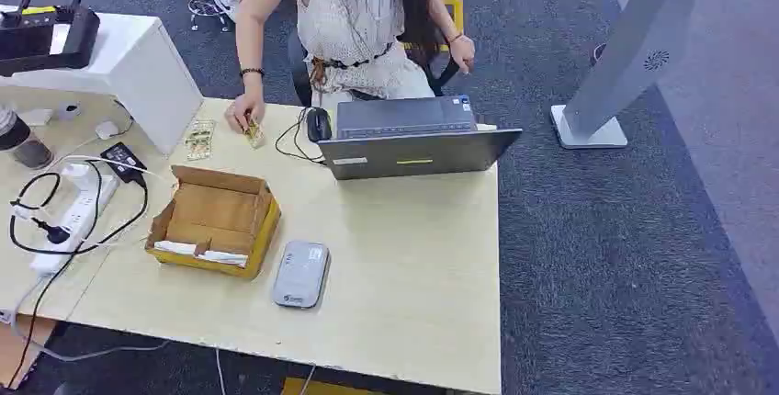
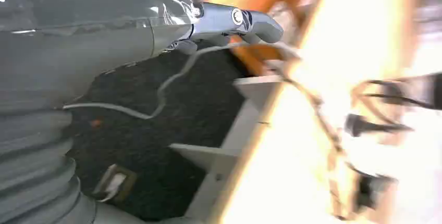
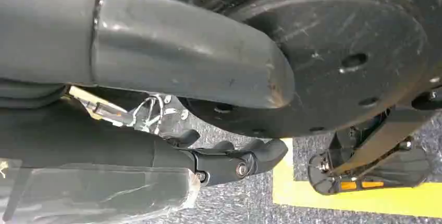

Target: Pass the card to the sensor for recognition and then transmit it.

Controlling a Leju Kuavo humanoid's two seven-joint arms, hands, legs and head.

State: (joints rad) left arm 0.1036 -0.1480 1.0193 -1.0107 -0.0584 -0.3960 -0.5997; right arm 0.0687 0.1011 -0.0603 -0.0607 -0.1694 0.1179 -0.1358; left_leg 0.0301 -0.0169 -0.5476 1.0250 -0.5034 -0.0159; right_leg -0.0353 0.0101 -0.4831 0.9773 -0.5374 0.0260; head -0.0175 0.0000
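Grey sensor (image 1: 300, 274) is lying beside the box (image 1: 214, 220) at lower left, both hands (image 2: 229, 23) (image 3: 229, 161) dangling loosely spread, holding nothing.

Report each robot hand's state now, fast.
Left robot hand: holds nothing; open.
Right robot hand: holds nothing, open.

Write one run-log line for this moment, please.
left hand: holds nothing | right hand: holds nothing | small yellowish card: under person's hand
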